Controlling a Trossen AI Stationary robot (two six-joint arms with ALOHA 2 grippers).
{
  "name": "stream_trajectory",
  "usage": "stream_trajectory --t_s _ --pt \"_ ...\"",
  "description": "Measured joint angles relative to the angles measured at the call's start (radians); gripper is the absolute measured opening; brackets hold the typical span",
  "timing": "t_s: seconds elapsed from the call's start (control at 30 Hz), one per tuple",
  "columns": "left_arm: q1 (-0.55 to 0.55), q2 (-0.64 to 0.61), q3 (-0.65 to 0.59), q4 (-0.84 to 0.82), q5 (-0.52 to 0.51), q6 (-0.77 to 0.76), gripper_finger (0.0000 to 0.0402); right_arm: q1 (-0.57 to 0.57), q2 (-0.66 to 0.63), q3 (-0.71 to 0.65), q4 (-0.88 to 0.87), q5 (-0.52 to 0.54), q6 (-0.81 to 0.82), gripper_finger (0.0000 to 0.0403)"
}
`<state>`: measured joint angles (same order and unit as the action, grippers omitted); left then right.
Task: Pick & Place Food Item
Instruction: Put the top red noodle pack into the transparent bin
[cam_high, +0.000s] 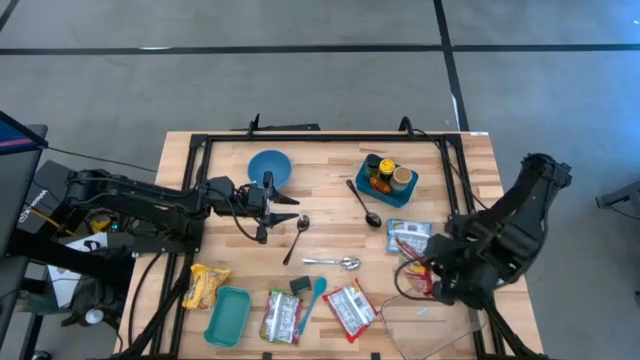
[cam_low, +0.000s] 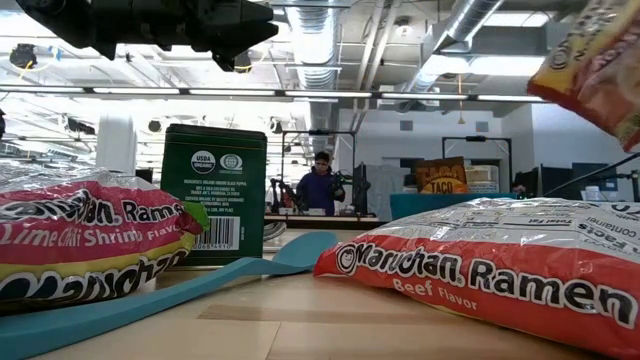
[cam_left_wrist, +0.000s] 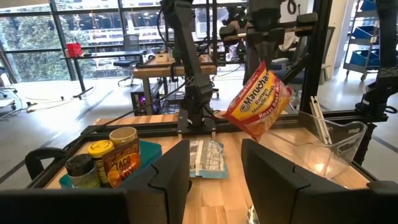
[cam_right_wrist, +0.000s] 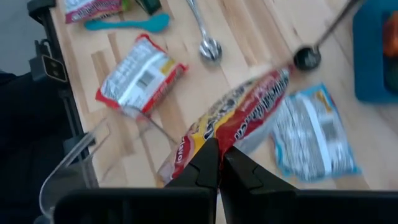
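**Right claw held a ramen packet above the desk**

You had the wooden desk (cam_high: 330, 215) spread with food and utensils. Your right arm sat at the desk's right side, and its right claw (cam_right_wrist: 219, 163) was clenched on the edge of a red and yellow ramen packet (cam_right_wrist: 239, 121), which hung off the surface over a pale blue packet (cam_right_wrist: 311, 134). Your left arm reached in from the left, its left claw (cam_high: 290, 210) hovering beside the blue bowl (cam_high: 269, 166) with its fingers apart and nothing between them. Near the back right you had a blue tray (cam_high: 385, 180) of jars. Along the front edge lay a teal container (cam_high: 228, 315), more ramen packets and a teal spoon (cam_high: 312, 300). Metal spoons lay mid-desk, one (cam_high: 335, 262) near the centre.
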<state>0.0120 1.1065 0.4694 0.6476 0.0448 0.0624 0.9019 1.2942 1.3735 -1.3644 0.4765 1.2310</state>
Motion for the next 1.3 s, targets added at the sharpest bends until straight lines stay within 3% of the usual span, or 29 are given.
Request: stream_trajectory --t_s 0.33,0.8,1.3 --pt "0.0 0.0 0.0 0.0 0.0 0.0 0.014 0.202 0.0 0.0 -0.16 -0.003 0.394 0.0" --pt "0.0 0.0 0.0 0.004 0.003 0.0 0.0136 0.437 0.003 0.0 -0.173 -0.033 0.87 0.0" --pt "0.0 0.0 0.0 0.012 -0.002 0.0 0.0136 0.503 0.003 0.0 -0.179 -0.04 0.973 0.0"
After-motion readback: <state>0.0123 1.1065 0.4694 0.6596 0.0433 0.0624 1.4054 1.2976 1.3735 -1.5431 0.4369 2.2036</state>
